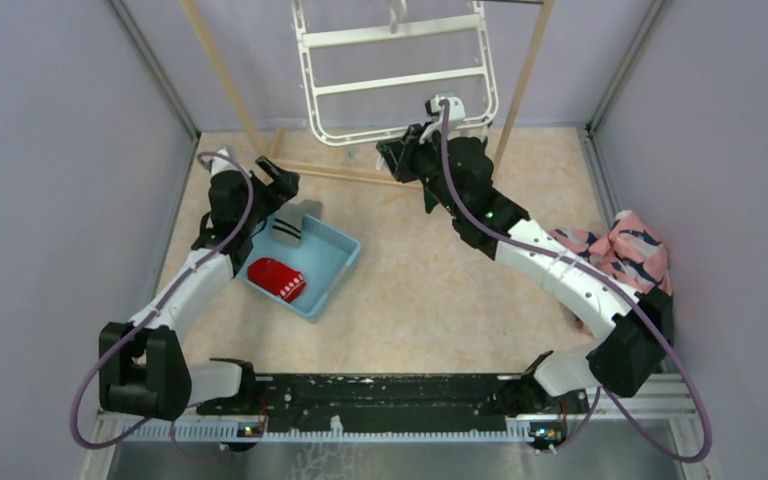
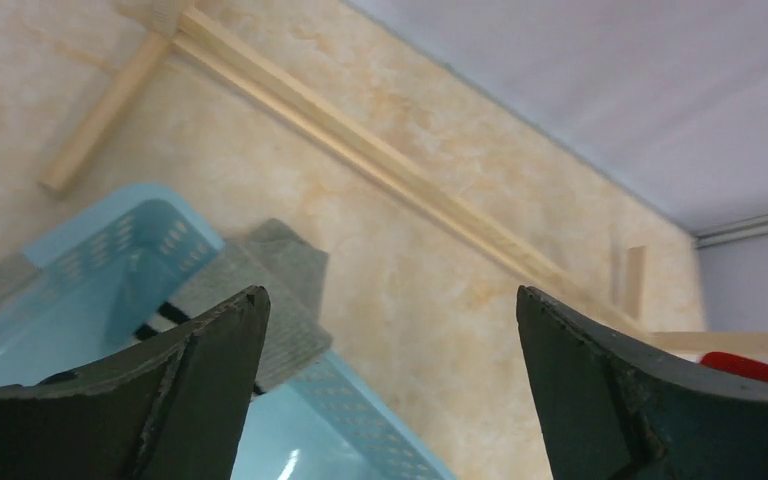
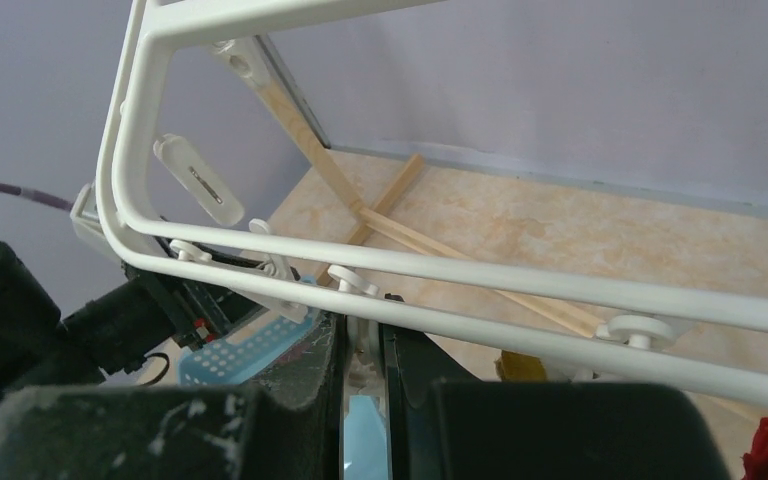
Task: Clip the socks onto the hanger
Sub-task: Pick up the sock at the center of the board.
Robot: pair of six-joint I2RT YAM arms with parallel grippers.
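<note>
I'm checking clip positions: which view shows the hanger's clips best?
Right wrist: the clips hang close and distinct along the hanger. Top external shows the hanger's lower part, clips barely visible. Left wrist shows neither.

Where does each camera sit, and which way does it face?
Top external: above and behind, looking down; left arm and right arm show.
Left wrist: on left arm, faces blue basket and grey sock; open left claw shows.
Right wrist: on right arm, faces hanger; right claw shut on a clip.
Top and left wrist share the blue basket.
</note>
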